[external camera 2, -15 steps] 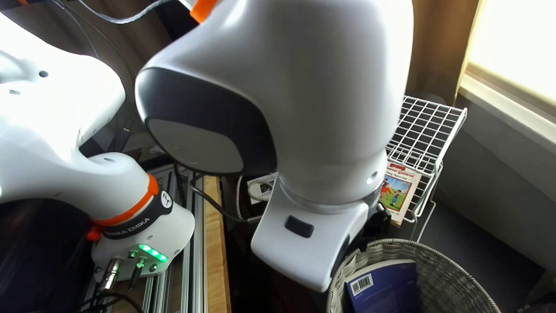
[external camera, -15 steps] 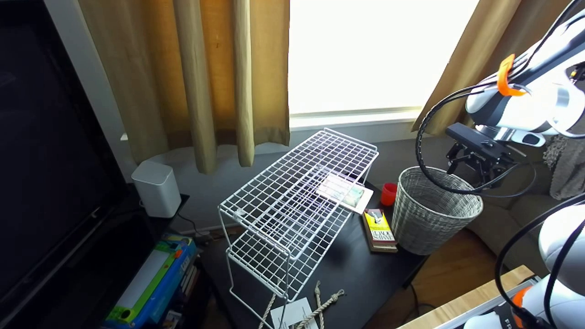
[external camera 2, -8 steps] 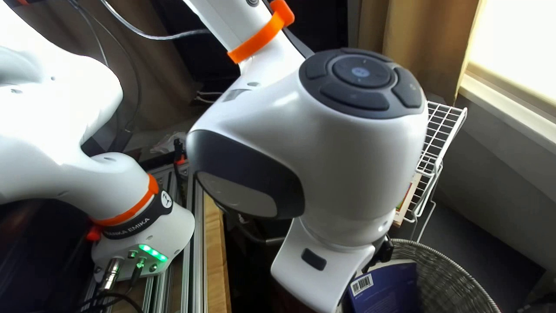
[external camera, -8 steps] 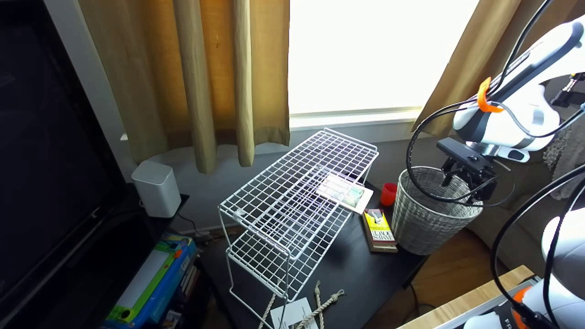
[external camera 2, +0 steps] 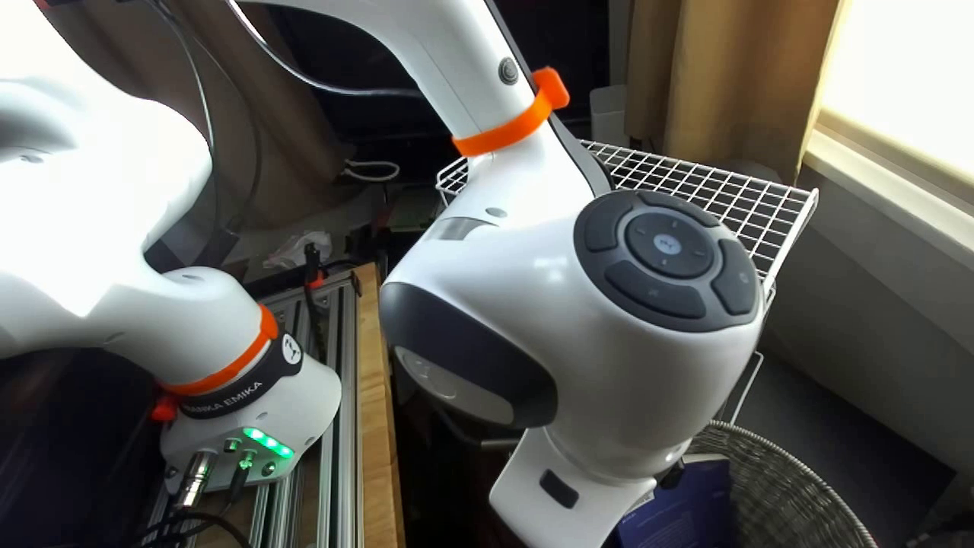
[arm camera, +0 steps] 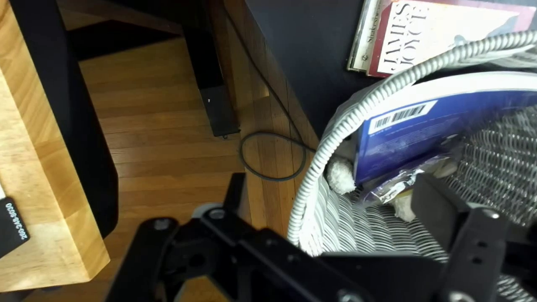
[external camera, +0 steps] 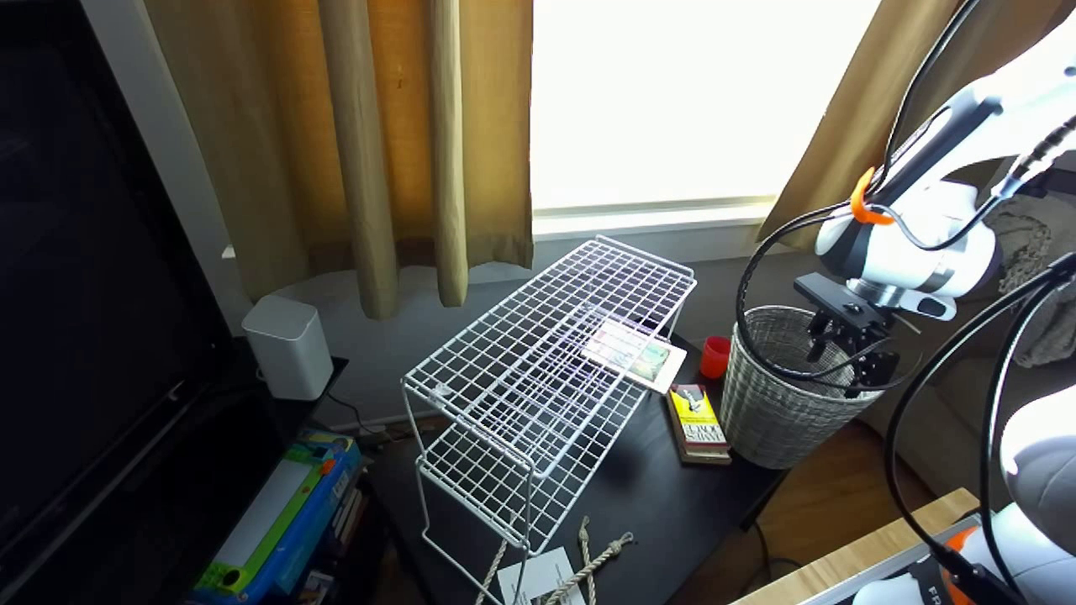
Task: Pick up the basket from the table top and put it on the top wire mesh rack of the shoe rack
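Standing upright at one end of the flat black table top, the round grey woven basket, narrowing toward its base, has my black two-fingered gripper at its mouth. I have the fingers apart: in the wrist view the coiled rim runs between them, one out over the wooden floor, the other over the basket's inside; whether either touches the weave I cannot tell. Within the basket I see a dark blue book with a white barcode label, a clear plastic packet and a small fuzzy white lump. Just beside it on the table top are a small red cup and a short pile of paperback books, the upper one lettered James Joyce. Next comes the white wire-frame shoe rack, its rectangular white top wire mesh rack above a lower grid shelf, with a pale picture-covered book partly showing below the top grid. Near the rack's closest end lie beige twisted ropes and a white card. Farther off, a white rounded box stands near a large black screen. In an exterior view my white arm hides part of the basket.
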Tool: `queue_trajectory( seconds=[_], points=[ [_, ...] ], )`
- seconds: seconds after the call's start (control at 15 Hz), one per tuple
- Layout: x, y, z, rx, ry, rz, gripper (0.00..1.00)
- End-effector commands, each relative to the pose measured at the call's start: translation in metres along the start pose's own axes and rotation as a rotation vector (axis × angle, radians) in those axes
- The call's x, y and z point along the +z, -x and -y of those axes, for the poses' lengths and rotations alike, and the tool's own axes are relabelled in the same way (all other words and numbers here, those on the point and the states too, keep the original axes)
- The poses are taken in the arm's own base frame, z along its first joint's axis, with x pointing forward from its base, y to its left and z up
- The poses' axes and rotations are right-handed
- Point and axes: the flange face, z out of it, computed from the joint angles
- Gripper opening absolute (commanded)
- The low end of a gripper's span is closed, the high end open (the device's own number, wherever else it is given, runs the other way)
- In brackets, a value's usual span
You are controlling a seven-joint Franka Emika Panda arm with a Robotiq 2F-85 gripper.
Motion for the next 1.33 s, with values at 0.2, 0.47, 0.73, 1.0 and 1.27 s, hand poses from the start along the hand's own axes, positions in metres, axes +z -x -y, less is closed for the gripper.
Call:
queue_trajectory(
  seconds=[0.2, 0.47, 0.73, 1.0, 1.27],
  points=[
    [0.017, -0.002, 0.004, 0.014, 0.034, -0.004, 1.0],
    [0.035, -0.005, 0.003, 0.048, 0.064, -0.03, 1.0],
    [0.049, -0.01, 0.008, 0.062, 0.052, -0.053, 1.0],
    [0.063, -0.008, 0.021, 0.064, 0.038, -0.07, 1.0],
    [0.079, -0.011, 0.028, 0.083, 0.052, -0.07, 1.0]
  ],
)
